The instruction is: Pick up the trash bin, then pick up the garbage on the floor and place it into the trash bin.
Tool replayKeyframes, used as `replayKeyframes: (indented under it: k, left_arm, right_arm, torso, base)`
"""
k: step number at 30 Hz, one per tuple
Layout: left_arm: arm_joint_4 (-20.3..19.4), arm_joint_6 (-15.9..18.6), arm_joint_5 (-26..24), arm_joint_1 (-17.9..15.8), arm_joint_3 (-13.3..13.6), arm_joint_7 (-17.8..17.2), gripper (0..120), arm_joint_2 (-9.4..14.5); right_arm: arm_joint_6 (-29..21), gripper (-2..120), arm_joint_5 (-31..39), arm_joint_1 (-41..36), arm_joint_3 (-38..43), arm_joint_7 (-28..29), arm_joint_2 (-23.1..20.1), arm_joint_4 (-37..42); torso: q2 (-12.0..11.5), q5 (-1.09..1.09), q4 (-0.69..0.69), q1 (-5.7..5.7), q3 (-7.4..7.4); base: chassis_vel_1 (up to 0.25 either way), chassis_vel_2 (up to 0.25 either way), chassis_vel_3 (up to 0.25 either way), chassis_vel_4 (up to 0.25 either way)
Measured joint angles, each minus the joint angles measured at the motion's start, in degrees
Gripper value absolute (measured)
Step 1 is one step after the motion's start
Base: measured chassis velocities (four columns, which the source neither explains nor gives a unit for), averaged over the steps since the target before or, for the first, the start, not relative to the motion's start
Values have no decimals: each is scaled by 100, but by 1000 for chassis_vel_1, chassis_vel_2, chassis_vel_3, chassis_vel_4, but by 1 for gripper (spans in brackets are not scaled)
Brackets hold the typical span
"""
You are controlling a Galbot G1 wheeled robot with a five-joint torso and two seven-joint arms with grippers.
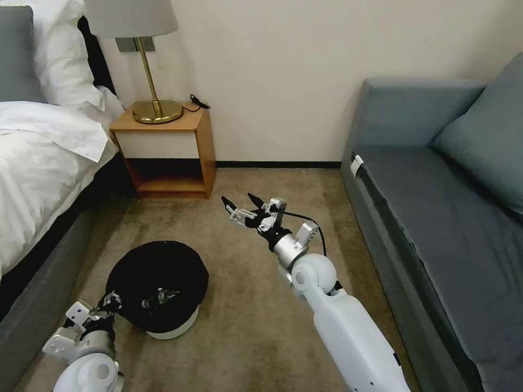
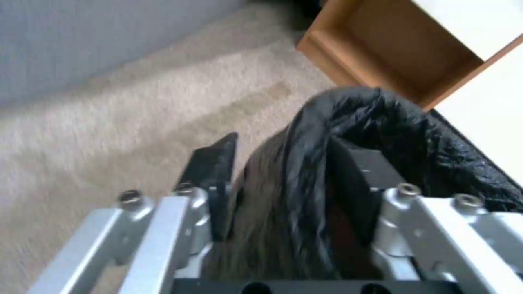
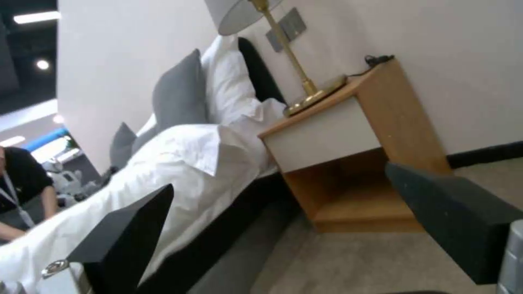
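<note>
The trash bin (image 1: 158,288) is the landmark: it sits on the floor (image 1: 256,332), in front of the nightstand (image 1: 163,147) and beside the bed (image 1: 43,179). At its left rim the left gripper (image 1: 109,301) straddles the bag-covered edge, one finger outside and one inside, but whether they already pinch it I cannot tell. The risk I judge here is the grip catching only the black liner (image 2: 381,134): thin, crinkly, slippery plastic that could slide or pull off the hard round white base (image 1: 174,326) when lifted, tipping the bin. Something pale glints inside; too small to name. Right of the bin and well apart, the right gripper (image 1: 239,204) hangs above the short-pile beige carpet, fingers spread and empty. No loose garbage is visible on the carpet
</note>
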Motion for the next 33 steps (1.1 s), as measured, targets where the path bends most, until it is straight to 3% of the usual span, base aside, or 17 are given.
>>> replayKeyframes:
  k: [3, 4, 5, 8, 10, 11, 15, 20, 33]
  left_arm:
    - [-15, -123, 623, 53, -53, 209, 62, 38]
    - [-10, -312, 1312, 93, -97, 409, 69, 64]
    - [-10, -312, 1312, 93, -97, 409, 69, 64]
    - [-38, -798, 2446, 186, -138, 869, 84, 131]
    - [-202, -1073, 3113, 252, -121, 1217, 92, 163]
    - [-202, -1073, 3113, 252, -121, 1217, 92, 163]
    - [-680, -1402, 4065, 310, 97, 1638, 100, 123]
    - [-1056, -1601, 4645, 438, 388, 1864, 100, 95]
    - [-1271, -1655, 4916, 858, 810, 1868, 100, 247]
  right_arm:
    - [126, 100, -278, -38, 27, 62, 16, -71]
    - [196, 100, -465, -68, 66, 135, 21, -119]
    - [196, 100, -465, -68, 66, 135, 21, -119]
    - [233, 100, -654, -147, 174, 328, 23, -126]
    - [224, 100, -718, -244, 301, 550, 23, -47]
    - [224, 100, -718, -244, 301, 550, 23, -47]
    - [80, 100, -851, -588, 541, 949, -72, 311]
    - [-53, 100, -1010, -1076, 771, 1158, -295, 759]
    - [-141, 100, -1286, -2464, 1489, 1442, -389, 1537]
  torso:
    - [0, 0, 0, 0, 0]
    - [0, 0, 1, 0, 0]
    - [0, 0, 1, 0, 0]
    - [0, -1, 1, 0, 0]
    - [0, 3, 1, 0, 0]
    - [0, 3, 1, 0, 0]
    - [0, 2, 0, 0, 0]
    - [0, 2, -1, 0, 0]
    - [0, 0, 0, 0, 0]
  base:
    - [0, 0, 0, 0]
    - [0, 0, 0, 0]
    - [0, 0, 0, 0]
    - [0, 0, 0, 0]
    - [0, 0, 0, 0]
    - [0, 0, 0, 0]
    - [0, 0, 0, 0]
    - [0, 0, 0, 0]
    - [0, 0, 0, 0]
